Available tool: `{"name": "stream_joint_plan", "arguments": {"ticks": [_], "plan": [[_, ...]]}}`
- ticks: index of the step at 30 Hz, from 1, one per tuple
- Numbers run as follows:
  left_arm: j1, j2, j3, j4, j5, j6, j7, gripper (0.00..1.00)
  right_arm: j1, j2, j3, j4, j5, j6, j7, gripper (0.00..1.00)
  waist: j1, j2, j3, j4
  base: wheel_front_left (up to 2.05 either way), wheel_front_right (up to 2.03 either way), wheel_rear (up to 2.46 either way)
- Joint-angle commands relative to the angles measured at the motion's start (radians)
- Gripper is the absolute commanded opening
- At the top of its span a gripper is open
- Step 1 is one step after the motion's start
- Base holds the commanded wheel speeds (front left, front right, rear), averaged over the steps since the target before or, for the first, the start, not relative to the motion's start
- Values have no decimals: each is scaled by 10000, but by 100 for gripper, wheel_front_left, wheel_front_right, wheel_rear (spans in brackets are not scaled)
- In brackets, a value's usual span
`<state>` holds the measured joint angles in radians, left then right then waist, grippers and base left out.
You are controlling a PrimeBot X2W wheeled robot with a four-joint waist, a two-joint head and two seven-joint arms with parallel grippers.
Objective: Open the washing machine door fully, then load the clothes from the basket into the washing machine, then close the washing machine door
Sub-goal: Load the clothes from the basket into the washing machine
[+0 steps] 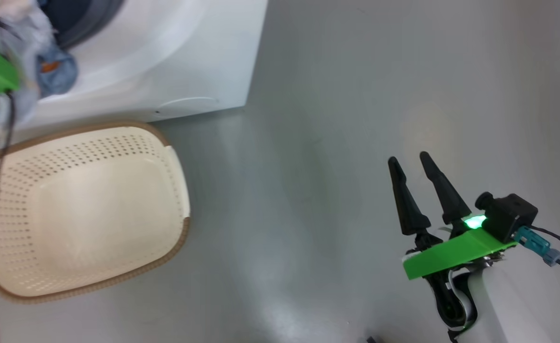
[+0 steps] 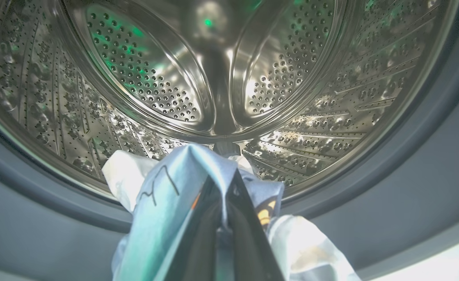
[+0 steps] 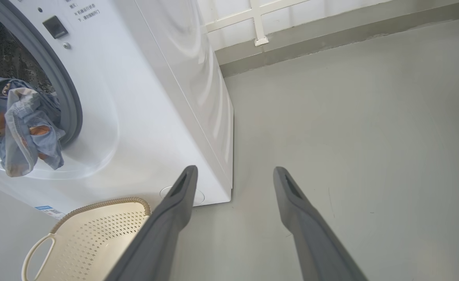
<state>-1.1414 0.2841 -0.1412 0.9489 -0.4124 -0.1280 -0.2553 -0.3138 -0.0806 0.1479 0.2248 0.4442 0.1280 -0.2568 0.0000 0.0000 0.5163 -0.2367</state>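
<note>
We see L gripper [image 2: 222, 175] pinched shut on clothes [image 2: 167, 191], bundle hanging at mouth of drum [image 2: 155, 78] of washing machine [image 3: 147, 97]. R gripper [image 1: 408, 157] fingers spread wide, holding nothing, over floor [image 1: 308, 190]. Basket [image 1: 94, 205] on floor just in front of machine.

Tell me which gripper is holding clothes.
The left gripper, shut on the light blue printed garments at the mouth of the steel drum; the right gripper is open and empty.
</note>
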Motion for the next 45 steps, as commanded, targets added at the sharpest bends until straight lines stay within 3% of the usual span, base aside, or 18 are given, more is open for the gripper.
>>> {"name": "stream_joint_plan", "arguments": {"ticks": [1, 13, 21, 22, 23, 24, 45], "plan": [[-530, 637, -40, 184, -94, -27, -49, 0, -76, 78, 290, -237, 121, 27, -49, 100, 0, 0, 261, -298, 0, 0, 0], [-2344, 1561, -807, 1756, 191, 4, -28, 0, -177, 252, 519, -232, 296, 27, -49, 100, 0, 0, 587, -944, 0, 0, 0], [-2388, 1859, 183, -93, 410, 400, -61, 0, -289, 285, 423, -356, 327, 27, -49, 100, 0, 0, 856, -1050, 0, 0, 0], [-2263, 1819, 221, -60, 470, 402, -62, 38, -288, 287, 410, -354, 318, 27, -49, 100, 0, 0, 864, -1030, 0, 0, 0], [-2173, 1796, 255, -63, 547, 415, -62, 91, -290, 289, 413, -348, 307, 27, -49, 100, 0, 0, 868, -1009, 0, 0, 0], [-2093, 1756, 366, -65, 551, 455, -62, 100, -295, 290, 425, -338, 296, 27, -49, 100, 0, 0, 863, -990, 0, 0, 0], [-660, 651, 1605, -343, 817, 63, -64, 100, -302, 186, 324, -296, 138, 27, -49, 100, 0, 0, 547, -426, 0, 0, 0]]}}
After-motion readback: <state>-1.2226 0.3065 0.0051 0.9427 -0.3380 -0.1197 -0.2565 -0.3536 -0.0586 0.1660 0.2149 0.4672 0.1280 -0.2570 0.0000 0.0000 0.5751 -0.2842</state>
